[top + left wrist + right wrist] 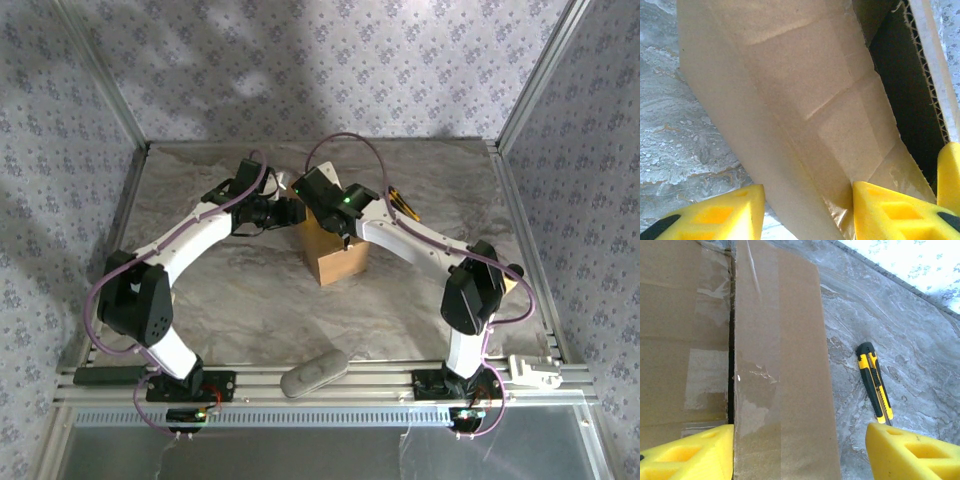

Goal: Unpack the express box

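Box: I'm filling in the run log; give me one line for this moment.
box seam split | left gripper closed, box edge between fingers | right gripper open over flap | knife beside box

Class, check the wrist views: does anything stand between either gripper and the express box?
Nothing visible does. The left gripper is closed on the box edge, and the right gripper has open jaws straddling cardboard of the express box. The utility knife lies on the table beside the box, off to the side.
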Tool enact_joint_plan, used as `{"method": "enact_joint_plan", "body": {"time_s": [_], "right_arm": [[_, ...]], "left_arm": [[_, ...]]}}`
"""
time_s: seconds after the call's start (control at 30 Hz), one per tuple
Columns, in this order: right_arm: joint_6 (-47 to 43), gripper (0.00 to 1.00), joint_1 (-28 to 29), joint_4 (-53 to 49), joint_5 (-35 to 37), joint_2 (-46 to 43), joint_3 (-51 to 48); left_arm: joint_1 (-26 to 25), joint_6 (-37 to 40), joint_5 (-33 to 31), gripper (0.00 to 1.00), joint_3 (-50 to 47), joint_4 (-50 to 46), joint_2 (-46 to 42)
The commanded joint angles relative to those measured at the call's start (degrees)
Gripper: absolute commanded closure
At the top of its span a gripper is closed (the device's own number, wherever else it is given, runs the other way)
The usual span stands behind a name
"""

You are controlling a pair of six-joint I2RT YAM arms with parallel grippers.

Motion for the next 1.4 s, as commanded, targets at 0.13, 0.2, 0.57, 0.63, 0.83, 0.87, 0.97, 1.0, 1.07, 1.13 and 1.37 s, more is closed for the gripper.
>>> {"method": "enact_joint_plan", "body": {"time_s": [0.13,0.2,0.57,0.63,0.83,0.87,0.97,1.0,1.07,1.13,1.37], "right_arm": [[-1.3,0.32,-0.6,-3.6,6.6,-4.2,0.7],[-1.6,0.32,-0.7,-3.6,6.8,-4.4,0.8],[-2.5,0.31,-1.2,-3.6,7.0,-5.2,0.7],[-2.7,0.31,-1.3,-3.6,7.0,-5.4,0.8],[-3.5,0.31,-1.8,-3.9,7.6,-5.5,0.9],[-3.5,0.31,-1.9,-3.9,7.5,-5.7,0.9],[-3.8,0.31,-2.2,-3.7,7.3,-6.1,0.8],[-4.0,0.31,-2.3,-3.6,7.3,-6.1,0.8],[-4.2,0.31,-2.5,-3.6,7.3,-6.2,0.9],[-4.4,0.31,-2.6,-3.6,7.2,-6.2,0.9],[-5.5,0.31,-3.1,-3.4,7.1,-6.5,1.0]], "left_arm": [[0.9,2.2,-8.6,0.53,-5.6,-14.8,5.5],[0.9,2.2,-8.5,0.53,-5.8,-14.8,5.4],[0.9,2.3,-8.7,0.54,-6.0,-15.0,5.3],[0.9,2.4,-8.8,0.54,-6.1,-15.0,5.4],[0.9,2.5,-8.8,0.54,-6.2,-15.1,5.5],[0.9,2.6,-8.9,0.54,-6.2,-15.1,5.5],[0.9,2.6,-8.9,0.54,-6.1,-15.3,5.5],[0.9,2.6,-8.9,0.54,-6.2,-15.3,5.5],[1.0,2.6,-8.9,0.54,-6.2,-15.2,5.5],[1.0,2.6,-9.0,0.54,-6.1,-15.3,5.6],[0.9,2.6,-8.9,0.54,-6.3,-15.2,5.6]]}}
